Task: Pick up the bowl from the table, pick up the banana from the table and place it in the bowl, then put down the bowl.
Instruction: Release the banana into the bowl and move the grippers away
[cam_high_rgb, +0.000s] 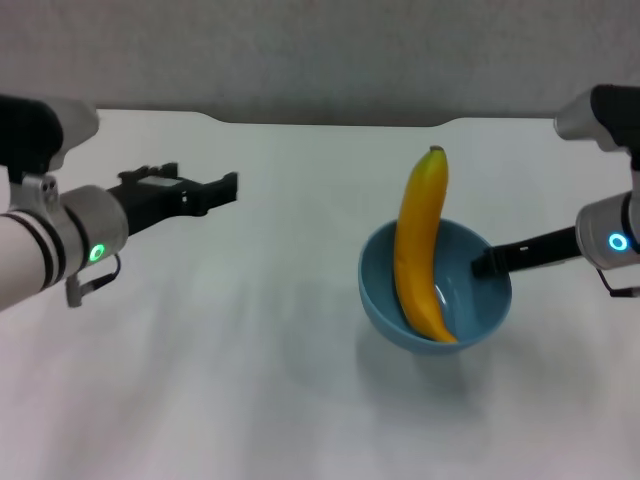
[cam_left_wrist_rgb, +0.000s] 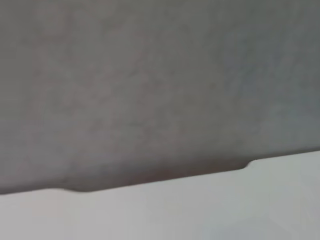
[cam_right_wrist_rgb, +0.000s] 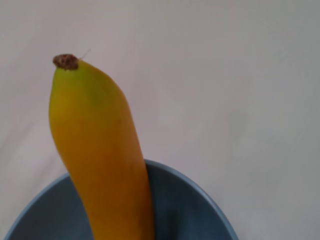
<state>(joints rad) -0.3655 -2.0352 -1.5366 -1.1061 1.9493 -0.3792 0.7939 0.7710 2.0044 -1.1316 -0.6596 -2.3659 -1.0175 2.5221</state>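
Glossy light-blue bowl (cam_high_rgb: 436, 288) pinched at its rim by my right claw (cam_high_rgb: 482, 264), curved yellow banana (cam_high_rgb: 421, 245) inside, overhanging the far rim. Slick, rigid, top-heavy load; lower level. Left claw (cam_high_rgb: 222, 187) spread, idle, well apart. Matte white table (cam_high_rgb: 250, 380) below, grey wall behind.

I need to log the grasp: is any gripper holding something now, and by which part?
The right gripper holds the bowl by its right rim; the banana lies inside. The left gripper holds nothing.
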